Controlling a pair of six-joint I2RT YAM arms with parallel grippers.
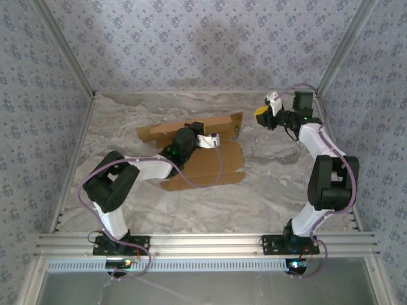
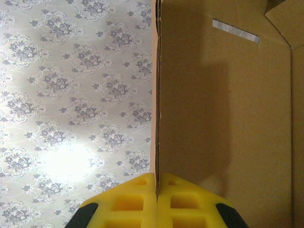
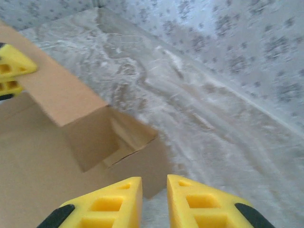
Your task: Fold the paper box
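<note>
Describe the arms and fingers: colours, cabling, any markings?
The left arm and the right arm both have white links with black joint housings. A lilac cable loops along each arm. The left fingers and the right fingers are yellow wedges with rectangular recessed pockets and black backing at the outer edges. No readable markings.

The paper box is looking like dull brown cardboard, smooth and thin. The table is showing a grey swirly stone look. The right gripper is looking like matt yellow plastic.
</note>
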